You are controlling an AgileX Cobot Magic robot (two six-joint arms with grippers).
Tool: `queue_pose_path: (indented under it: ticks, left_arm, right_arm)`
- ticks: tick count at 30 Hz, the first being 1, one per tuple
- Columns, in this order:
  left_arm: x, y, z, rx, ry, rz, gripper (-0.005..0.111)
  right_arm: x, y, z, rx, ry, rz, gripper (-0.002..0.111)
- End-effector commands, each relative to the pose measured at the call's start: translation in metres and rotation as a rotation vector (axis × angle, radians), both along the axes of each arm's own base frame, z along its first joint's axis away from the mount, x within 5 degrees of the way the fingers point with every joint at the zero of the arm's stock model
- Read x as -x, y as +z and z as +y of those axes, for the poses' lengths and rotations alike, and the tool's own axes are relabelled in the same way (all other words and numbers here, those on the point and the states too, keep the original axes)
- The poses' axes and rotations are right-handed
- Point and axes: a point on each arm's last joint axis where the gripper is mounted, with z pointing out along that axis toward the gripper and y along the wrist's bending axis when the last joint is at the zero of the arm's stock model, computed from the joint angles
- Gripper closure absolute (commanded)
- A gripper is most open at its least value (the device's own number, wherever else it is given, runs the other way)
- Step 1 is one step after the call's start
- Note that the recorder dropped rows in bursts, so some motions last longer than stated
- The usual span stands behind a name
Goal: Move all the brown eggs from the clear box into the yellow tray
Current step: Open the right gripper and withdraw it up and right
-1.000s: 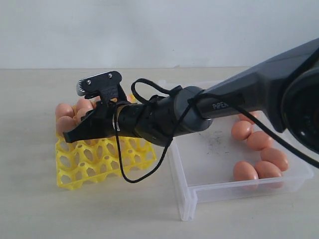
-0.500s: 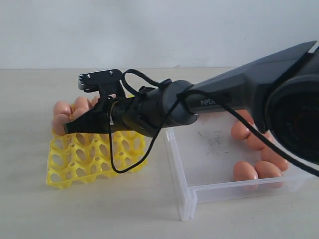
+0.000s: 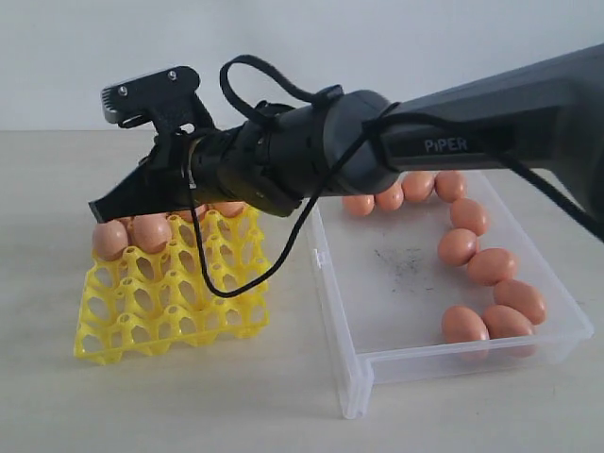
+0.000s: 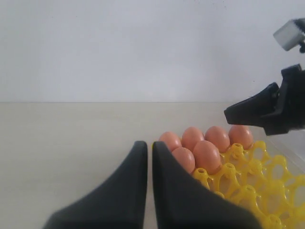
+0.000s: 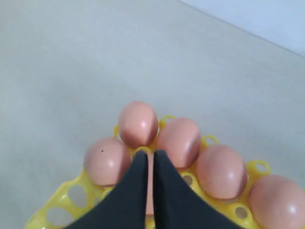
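Several brown eggs [image 3: 151, 231] sit in the far cells of the yellow tray [image 3: 170, 321]. More brown eggs [image 3: 491, 266] line the far and right walls of the clear box [image 3: 396, 359]. My right gripper [image 3: 99, 209] reaches across and hangs shut just above the tray's far left eggs, holding nothing. The right wrist view shows the right gripper [image 5: 147, 155] over the eggs [image 5: 138, 123], with only a thin gap between its fingers. My left gripper [image 4: 148, 145] is shut and empty well away from the tray [image 4: 248, 191] and its eggs [image 4: 206, 153].
The tray and the box stand side by side on a pale tabletop [image 3: 189, 406] with a white wall behind. A black cable [image 3: 222, 283] loops down from the right arm over the tray. The box floor [image 3: 401, 269] has dark scuffs.
My right gripper has risen, staying shut. The yellow tray has shifted a little to the left. The eggs in the box have not moved.
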Motion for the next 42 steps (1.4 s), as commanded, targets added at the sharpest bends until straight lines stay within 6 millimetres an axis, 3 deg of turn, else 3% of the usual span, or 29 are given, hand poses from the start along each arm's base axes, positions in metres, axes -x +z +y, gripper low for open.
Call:
queue_pose_path:
  ticks: [1, 9, 14, 23, 33, 38, 42]
  left_arm:
    - [0.000, -0.001, 0.000, 0.000, -0.002, -0.001, 0.103]
    - [0.000, -0.001, 0.000, 0.000, -0.003, 0.001, 0.103]
    - [0.000, -0.001, 0.000, 0.000, -0.003, 0.001, 0.103]
    - [0.000, -0.001, 0.000, 0.000, -0.003, 0.000, 0.103]
    - [0.000, -0.001, 0.000, 0.000, -0.003, 0.000, 0.103]
    - [0.000, -0.001, 0.000, 0.000, -0.003, 0.000, 0.103]
    - [0.000, -0.001, 0.000, 0.000, -0.003, 0.000, 0.103]
  right_arm:
    - [0.000, -0.006, -0.005, 0.010, -0.075, 0.099, 0.109]
    - [0.000, -0.040, 0.001, -0.024, -0.126, 0.214, 0.109]
    - [0.010, -0.042, 0.013, -0.045, -0.085, 0.200, 0.109]
    - [0.011, -0.044, 0.013, -0.047, -0.098, 0.220, 0.109]
    - [0.023, 0.015, 0.004, 0.146, 0.174, -0.193, 0.109]
    - [0.038, 0.021, -0.016, 0.314, 0.301, -0.331, 0.109]
    - [0.061, 0.032, -0.045, 0.384, 0.354, -0.373, 0.109]
